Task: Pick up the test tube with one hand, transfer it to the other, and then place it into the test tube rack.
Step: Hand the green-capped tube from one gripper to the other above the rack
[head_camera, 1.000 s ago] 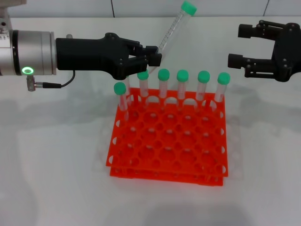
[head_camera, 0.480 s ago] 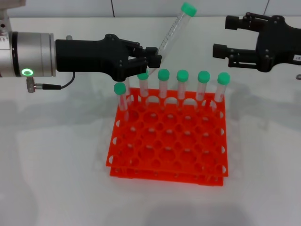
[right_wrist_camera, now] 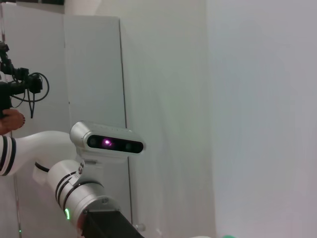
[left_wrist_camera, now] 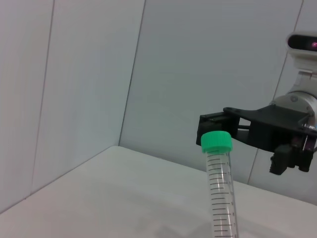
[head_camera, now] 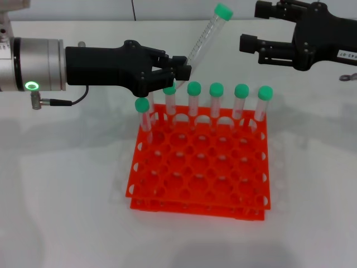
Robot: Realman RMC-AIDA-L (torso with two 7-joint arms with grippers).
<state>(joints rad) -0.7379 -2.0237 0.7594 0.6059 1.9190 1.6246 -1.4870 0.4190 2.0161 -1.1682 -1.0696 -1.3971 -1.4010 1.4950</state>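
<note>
My left gripper [head_camera: 179,68], black with no label, is shut on the lower end of the test tube [head_camera: 204,37]. The tube tilts up and to the right above the rack's back row, with its green cap [head_camera: 223,10] at the top. In the left wrist view the tube [left_wrist_camera: 220,193] rises in the foreground, and a black finger [left_wrist_camera: 247,118] of the other arm shows behind its cap. My right gripper [head_camera: 251,25], black with a white label, is open and empty, level with the cap and just to its right. The orange-red rack [head_camera: 201,173] stands below.
Several identical green-capped tubes [head_camera: 216,100] stand upright in the rack's back row, just under the held tube. A small metal part [head_camera: 348,76] is attached to my right arm. The right wrist view shows my left arm with its wrist camera [right_wrist_camera: 106,143] and a wall.
My right gripper has moved left and up, closing in on the capped end of the held tube. My left gripper and the tube have stayed still.
</note>
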